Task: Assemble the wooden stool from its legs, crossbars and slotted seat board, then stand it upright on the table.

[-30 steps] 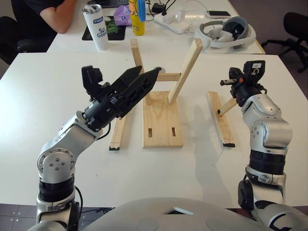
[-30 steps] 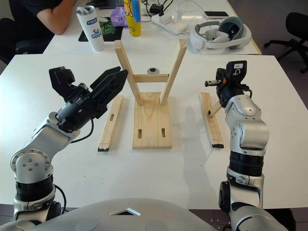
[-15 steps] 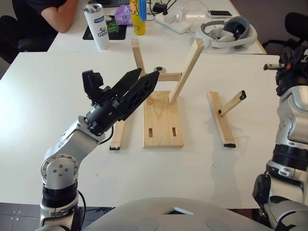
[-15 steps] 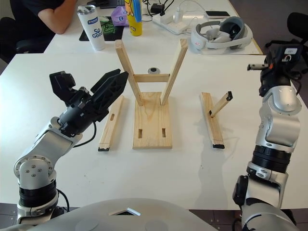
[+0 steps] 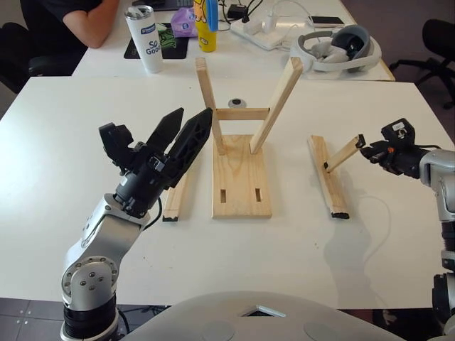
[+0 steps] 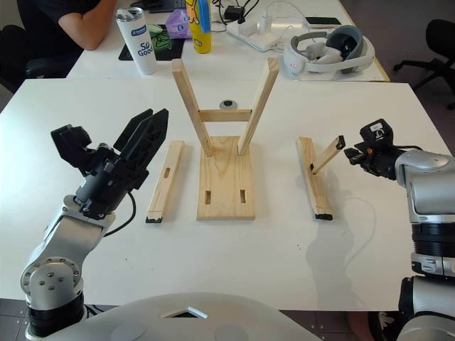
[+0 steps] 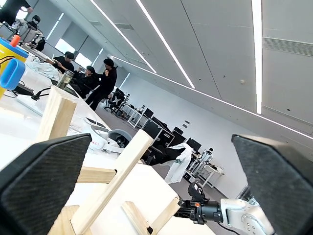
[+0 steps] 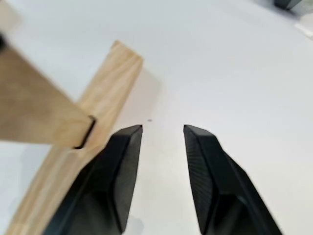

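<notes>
Moved: right end effector (image 5: 370, 149) down beside tip of slanted crossbar (image 5: 343, 154), fingers apart; left end effector (image 5: 193, 114) drawn back, black ribbed fingers spread wide. Pale slotted seat (image 5: 242, 181) flat on desk (image 5: 57, 142), two square legs (image 5: 207, 92) standing in it.

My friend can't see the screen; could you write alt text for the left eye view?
A half-built wooden stool on a white table: the seat board lies flat, two legs and a crossbar rising from it. A loose leg lies at its left near the open left tool; another leg, holding a short bar, lies right, by the open right tool.
</notes>
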